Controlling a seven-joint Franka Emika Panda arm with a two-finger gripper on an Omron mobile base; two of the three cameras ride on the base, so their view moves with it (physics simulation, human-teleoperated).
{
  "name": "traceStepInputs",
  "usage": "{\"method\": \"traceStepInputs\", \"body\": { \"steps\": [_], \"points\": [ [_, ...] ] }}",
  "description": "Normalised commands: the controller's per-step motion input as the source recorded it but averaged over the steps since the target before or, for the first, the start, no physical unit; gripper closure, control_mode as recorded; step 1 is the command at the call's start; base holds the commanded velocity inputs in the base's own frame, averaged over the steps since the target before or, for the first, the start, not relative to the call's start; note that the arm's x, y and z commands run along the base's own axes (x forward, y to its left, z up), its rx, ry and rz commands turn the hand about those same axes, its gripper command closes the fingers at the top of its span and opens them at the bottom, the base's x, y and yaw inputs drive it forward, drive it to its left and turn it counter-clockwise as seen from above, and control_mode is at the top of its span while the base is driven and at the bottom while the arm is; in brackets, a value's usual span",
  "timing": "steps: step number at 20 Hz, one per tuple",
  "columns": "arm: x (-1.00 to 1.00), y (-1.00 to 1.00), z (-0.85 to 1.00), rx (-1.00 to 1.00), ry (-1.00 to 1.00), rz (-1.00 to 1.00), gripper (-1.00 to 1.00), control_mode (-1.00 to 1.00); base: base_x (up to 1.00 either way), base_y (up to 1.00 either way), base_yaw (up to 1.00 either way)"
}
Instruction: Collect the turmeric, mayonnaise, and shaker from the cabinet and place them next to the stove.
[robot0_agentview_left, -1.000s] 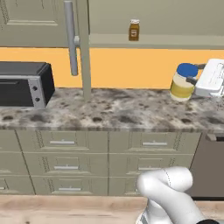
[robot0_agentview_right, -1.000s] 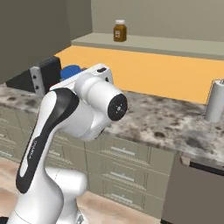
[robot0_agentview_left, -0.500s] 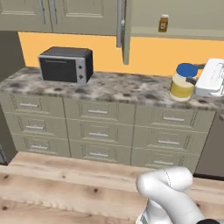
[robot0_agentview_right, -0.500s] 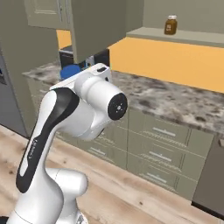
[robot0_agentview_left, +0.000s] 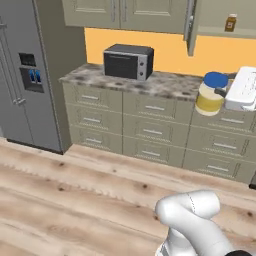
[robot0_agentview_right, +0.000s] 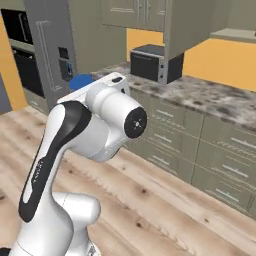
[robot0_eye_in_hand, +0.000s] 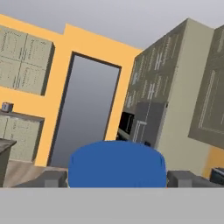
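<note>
The mayonnaise (robot0_agentview_left: 207, 100), a pale yellow jar with a blue lid, hangs in the air at the right of the left base view, with my gripper (robot0_agentview_left: 217, 92) shut on it. In the hand view its blue lid (robot0_eye_in_hand: 116, 164) sits between the two dark fingertips (robot0_eye_in_hand: 48, 178). The same lid (robot0_agentview_right: 81, 81) peeks out behind my white hand in the right base view. High on the open shelf of the cabinet (robot0_agentview_left: 215, 33) stands the turmeric (robot0_agentview_left: 230, 23), an amber jar with a white lid. The shaker and the stove are out of view.
A black and steel microwave (robot0_agentview_left: 128, 61) stands on the speckled counter (robot0_agentview_left: 165, 83) above beige drawers. A tall grey fridge (robot0_agentview_left: 25, 75) fills the left. The cabinet's door (robot0_agentview_left: 190, 26) hangs open. A wide stretch of wooden floor (robot0_agentview_left: 75, 195) lies between me and the counter.
The base has driven back and turned, so the whole scene shifted: the counter is now farther off and the fridge has come into view. The jar stays in my gripper.
</note>
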Motion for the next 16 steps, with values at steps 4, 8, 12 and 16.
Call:
{"method": "traceStepInputs", "body": {
  "steps": [4,8,12,16],
  "points": [
    [0.0,0.0,0.0,0.0,0.0,0.0,1.0,1.0,-0.19,0.93,0.47],
    [0.0,0.0,0.0,0.0,0.0,0.0,1.0,1.0,-0.05,0.84,0.48],
    [0.0,0.0,0.0,0.0,0.0,0.0,1.0,1.0,0.22,0.74,0.42],
    [0.0,0.0,0.0,0.0,0.0,0.0,1.0,1.0,0.39,0.44,0.46]
  ]
}}
